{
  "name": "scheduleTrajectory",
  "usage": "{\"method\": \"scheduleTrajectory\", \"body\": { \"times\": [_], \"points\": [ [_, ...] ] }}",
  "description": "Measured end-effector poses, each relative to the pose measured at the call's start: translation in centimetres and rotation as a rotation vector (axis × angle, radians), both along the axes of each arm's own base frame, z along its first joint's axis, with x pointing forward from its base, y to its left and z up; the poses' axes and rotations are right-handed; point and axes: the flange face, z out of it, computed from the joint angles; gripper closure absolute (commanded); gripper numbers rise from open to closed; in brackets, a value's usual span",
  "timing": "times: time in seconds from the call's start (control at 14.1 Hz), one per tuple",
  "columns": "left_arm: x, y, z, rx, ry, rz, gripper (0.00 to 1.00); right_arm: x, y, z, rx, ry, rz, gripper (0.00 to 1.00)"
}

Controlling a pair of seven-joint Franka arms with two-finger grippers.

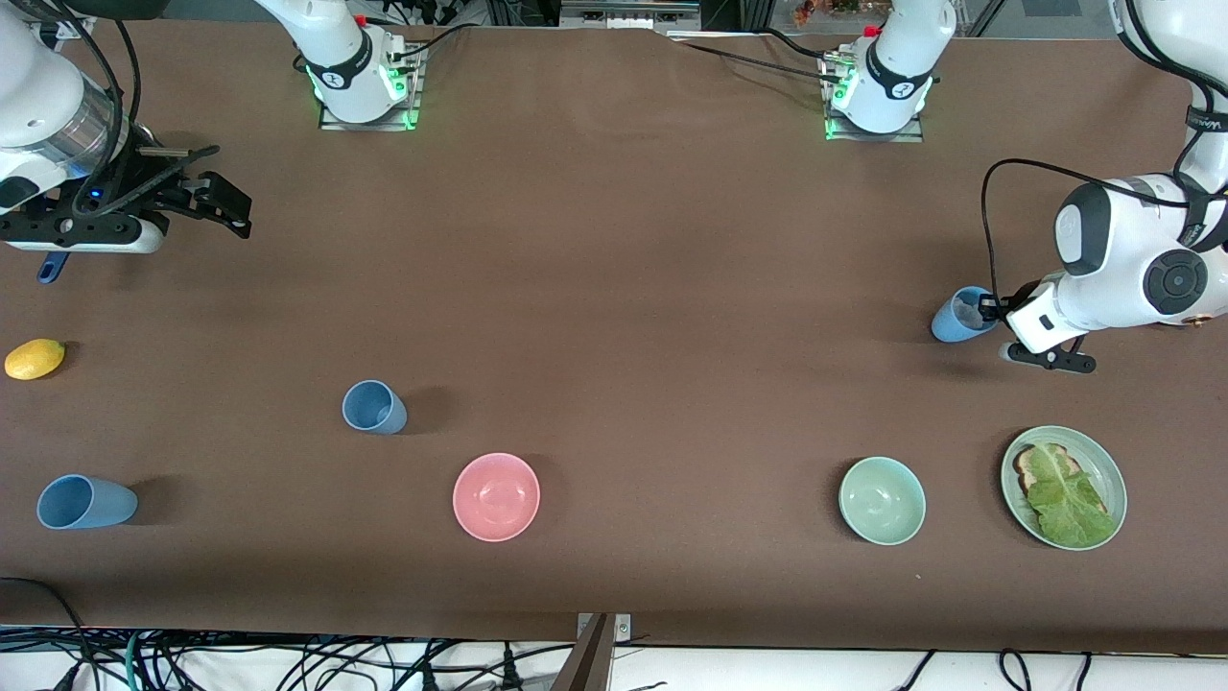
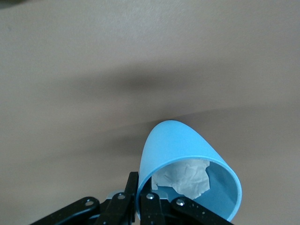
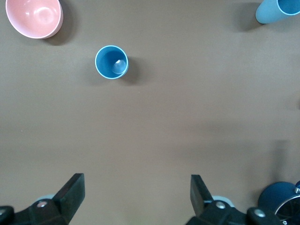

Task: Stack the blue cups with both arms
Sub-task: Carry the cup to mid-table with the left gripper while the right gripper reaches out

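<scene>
Nearest the camera, a row of things lies along the brown table (image 1: 614, 240): a blue cup (image 1: 84, 502) standing upright at the right arm's end; a pink bowl (image 1: 496, 496); a pale green bowl (image 1: 882, 500); and a green plate (image 1: 1113, 475) with toast and a lettuce leaf (image 1: 1067, 499) at the left arm's end. A second cup (image 1: 374, 407) stands upright farther from the camera, between the first cup and the pink bowl; a lemon (image 1: 35, 359) sits near the table's edge at the right arm's end. The left gripper (image 1: 988, 309) is low at the left arm's end of the table, its jaws closed on the rim of a third cup (image 1: 959, 317); that cup is tilted, with crumpled white paper (image 2: 185, 177) inside it. The right gripper (image 1: 206, 197) hangs over bare table at the right arm's end, well apart from every cup; its fingers (image 3: 72, 190) stand wide apart and hold nothing; this arm waits.
</scene>
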Motion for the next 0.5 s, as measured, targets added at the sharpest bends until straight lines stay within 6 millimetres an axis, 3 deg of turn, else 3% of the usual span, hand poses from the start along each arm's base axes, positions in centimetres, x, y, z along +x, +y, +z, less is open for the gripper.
{"method": "scheduleTrajectory", "body": {
  "times": [0.21,0.5],
  "points": [
    [1.9,-4.2,4.0,-0.015,-0.009,-0.034,1.0,0.0,0.0,0.0,0.0,0.001,0.0,0.0],
    [3.2,-13.2,8.2,-0.008,-0.025,0.004,1.0,0.1,0.0,-0.3,0.0,0.005,0.0,0.0]
  ]
}}
